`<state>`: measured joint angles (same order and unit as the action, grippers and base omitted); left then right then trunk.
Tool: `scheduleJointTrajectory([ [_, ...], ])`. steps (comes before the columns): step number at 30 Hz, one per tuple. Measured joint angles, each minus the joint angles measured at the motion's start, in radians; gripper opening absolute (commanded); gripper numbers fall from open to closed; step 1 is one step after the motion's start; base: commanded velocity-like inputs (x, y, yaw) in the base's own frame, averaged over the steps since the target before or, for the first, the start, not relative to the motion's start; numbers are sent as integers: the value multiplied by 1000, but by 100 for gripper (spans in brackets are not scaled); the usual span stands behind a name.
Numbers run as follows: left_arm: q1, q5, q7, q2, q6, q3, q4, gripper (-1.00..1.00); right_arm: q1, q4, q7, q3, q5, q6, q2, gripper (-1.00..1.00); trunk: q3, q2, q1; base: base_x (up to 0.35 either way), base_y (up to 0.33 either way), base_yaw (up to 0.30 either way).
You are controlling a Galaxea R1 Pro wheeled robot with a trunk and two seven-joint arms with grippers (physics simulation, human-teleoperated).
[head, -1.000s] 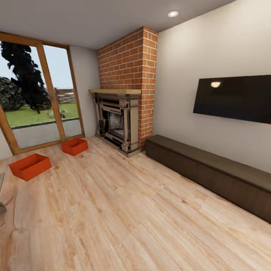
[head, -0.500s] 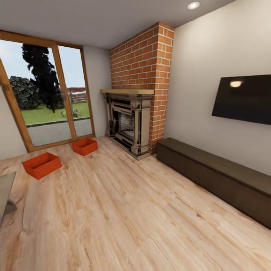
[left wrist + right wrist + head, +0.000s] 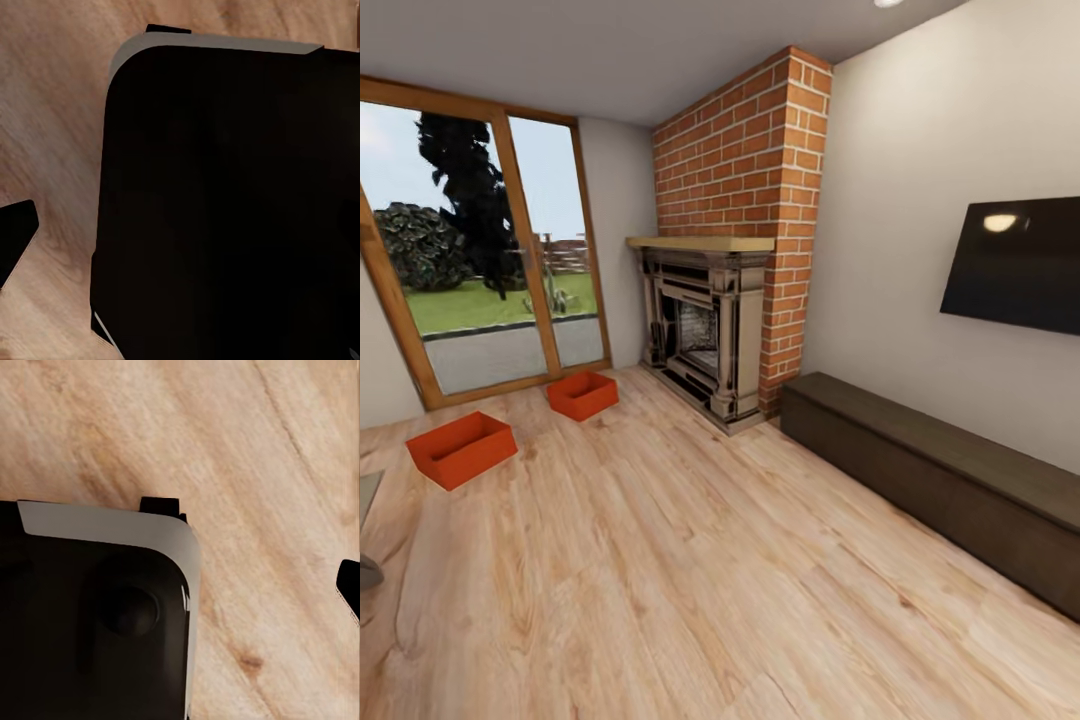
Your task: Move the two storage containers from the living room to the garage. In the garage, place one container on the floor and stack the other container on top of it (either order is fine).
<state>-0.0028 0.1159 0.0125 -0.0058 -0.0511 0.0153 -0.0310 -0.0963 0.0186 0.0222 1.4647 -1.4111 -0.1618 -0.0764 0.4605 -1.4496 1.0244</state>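
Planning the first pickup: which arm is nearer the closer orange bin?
Left, probably. The closer orange bin sits ahead at the head view's left, the left arm's side; the right arm is across the body.

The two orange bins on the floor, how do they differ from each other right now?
The near bin sits out on the wood floor, closer to the camera and further left; the far bin sits right by the glass doors, nearer the fireplace. The near bin looks larger, likely only from distance. Both are orange-red, open-topped, upright, apparently empty and apart from each other.
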Motion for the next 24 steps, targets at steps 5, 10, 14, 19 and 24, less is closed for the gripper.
scheduleJointTrajectory([
  [5, 0, 0, 0, 0, 0, 1, 0, 100, 0, 0, 0, 1, 1, 0, 0, 100, 0, 0, 0, 322, 0, 90],
  [10, 0, 0, 0, 0, 0, 0, 0, 100, 0, 0, 0, 1, 0, 0, 1, 100, 0, 0, 0, 322, 0, 250],
  [14, 0, 0, 0, 0, 0, 0, 0, 100, 0, 0, 0, 0, -2, 0, 0, 100, 0, 0, 0, 322, 0, 170],
  [19, 0, 0, 0, 0, 0, 0, 0, 100, 0, 0, 0, -1, -4, 0, 0, 100, 0, 0, 0, 322, 0, 20],
  [24, 0, 0, 0, 0, 0, 0, 0, 100, 0, 0, 0, -1, -3, 0, 0, 100, 0, 0, 0, 322, 0, 1],
])
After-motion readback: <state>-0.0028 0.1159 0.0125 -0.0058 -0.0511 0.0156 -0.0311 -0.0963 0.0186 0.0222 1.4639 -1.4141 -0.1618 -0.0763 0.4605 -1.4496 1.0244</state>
